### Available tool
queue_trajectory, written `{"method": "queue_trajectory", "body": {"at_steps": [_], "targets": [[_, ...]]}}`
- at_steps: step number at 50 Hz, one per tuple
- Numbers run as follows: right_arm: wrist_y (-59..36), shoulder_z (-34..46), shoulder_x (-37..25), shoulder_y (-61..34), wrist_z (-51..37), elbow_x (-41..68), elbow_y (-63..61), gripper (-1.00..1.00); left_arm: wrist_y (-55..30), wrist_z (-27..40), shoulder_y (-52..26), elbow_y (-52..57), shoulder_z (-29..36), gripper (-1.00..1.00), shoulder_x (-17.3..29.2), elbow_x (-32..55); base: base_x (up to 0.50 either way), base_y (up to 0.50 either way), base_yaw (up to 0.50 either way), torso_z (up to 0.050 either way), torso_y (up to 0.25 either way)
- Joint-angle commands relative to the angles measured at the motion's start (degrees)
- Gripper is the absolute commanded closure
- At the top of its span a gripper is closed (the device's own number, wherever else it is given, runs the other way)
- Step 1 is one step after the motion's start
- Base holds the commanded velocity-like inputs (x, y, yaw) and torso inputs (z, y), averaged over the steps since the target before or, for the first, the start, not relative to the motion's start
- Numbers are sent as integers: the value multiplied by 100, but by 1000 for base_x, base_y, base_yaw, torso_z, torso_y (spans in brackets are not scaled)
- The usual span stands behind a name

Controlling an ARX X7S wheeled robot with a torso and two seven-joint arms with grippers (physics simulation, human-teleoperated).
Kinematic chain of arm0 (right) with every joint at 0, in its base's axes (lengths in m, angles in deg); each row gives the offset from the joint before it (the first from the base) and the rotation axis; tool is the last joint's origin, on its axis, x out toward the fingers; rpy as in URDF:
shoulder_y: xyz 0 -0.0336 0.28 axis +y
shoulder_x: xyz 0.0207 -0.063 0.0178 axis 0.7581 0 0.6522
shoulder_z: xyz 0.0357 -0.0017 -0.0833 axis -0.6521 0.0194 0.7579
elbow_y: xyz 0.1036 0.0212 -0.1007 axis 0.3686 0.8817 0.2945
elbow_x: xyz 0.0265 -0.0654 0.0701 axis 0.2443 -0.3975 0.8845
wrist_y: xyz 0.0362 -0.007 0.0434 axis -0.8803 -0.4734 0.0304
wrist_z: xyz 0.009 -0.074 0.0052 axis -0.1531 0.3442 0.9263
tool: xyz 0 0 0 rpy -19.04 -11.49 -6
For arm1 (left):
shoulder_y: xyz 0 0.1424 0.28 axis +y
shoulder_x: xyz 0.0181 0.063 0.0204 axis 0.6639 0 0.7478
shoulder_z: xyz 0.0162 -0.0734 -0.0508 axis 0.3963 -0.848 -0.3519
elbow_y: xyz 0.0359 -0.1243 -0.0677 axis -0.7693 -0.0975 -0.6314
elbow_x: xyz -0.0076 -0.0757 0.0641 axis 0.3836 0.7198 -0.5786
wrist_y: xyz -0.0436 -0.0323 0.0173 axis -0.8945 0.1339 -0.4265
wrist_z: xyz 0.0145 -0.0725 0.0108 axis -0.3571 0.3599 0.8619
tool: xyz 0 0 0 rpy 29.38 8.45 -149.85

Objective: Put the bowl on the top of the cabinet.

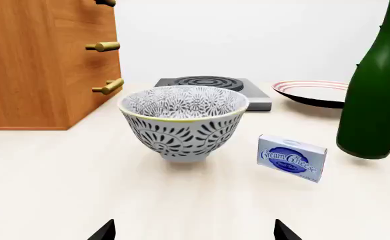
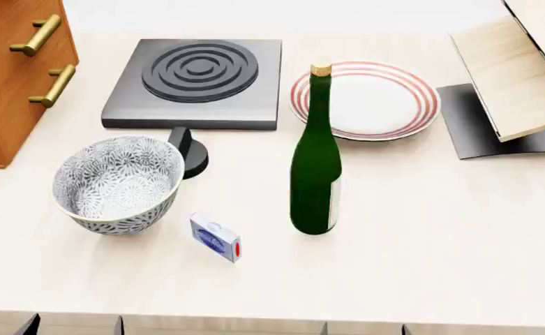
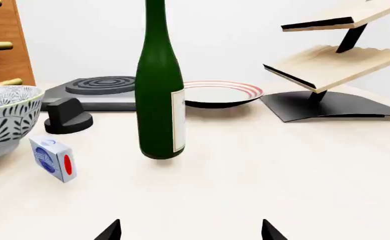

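Bowl: we see the bowl [image 2: 118, 183] upright on the surface [image 2: 421, 237], at 9 o'clock in the head view, untouched.
Cabinet: the cabinet [image 2: 7, 70] stands at 10 o'clock, near the bowl but apart from it; we cannot see its top.
Neighbours: a cream cheese box [image 2: 216, 238] sits just beside the bowl at its 4 o'clock; a green bottle [image 2: 316, 164] stands upright at centre; the burner [image 2: 196, 82] lies at 11 o'clock, the plate [image 2: 366, 99] at 1 o'clock, the rack [image 2: 519, 70] at 2 o'clock.
Left fingers: we see the left fingers [image 1: 103, 232] spread apart, holding nothing, short of the bowl.
Right fingers: the right fingers [image 3: 109, 231] also stand apart and empty, facing the bottle.
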Motion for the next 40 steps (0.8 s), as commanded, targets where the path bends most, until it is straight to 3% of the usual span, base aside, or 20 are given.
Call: {"method": "queue_trajectory", "body": {"at_steps": [1,15,28,40], "targets": [[-19,84,-69,11,-84,69,-32,-100,-9,272,19,39,270,-100,231,230,0,0,0,0,0],[-220,372,-302,-68,-414,188,-150,-100,-140,500,-10,208,470,-100,392,245,0,0,0,0,0],[-1325,515,-540,-282,-576,88,-1911,-100,-1567,721,-337,1944,587,-100,656,-2,0,0,0,0,0],[-2113,467,-698,-631,-674,155,-2971,-100,-2248,801,-679,2650,697,-100,735,-44,0,0,0,0,0]]}}
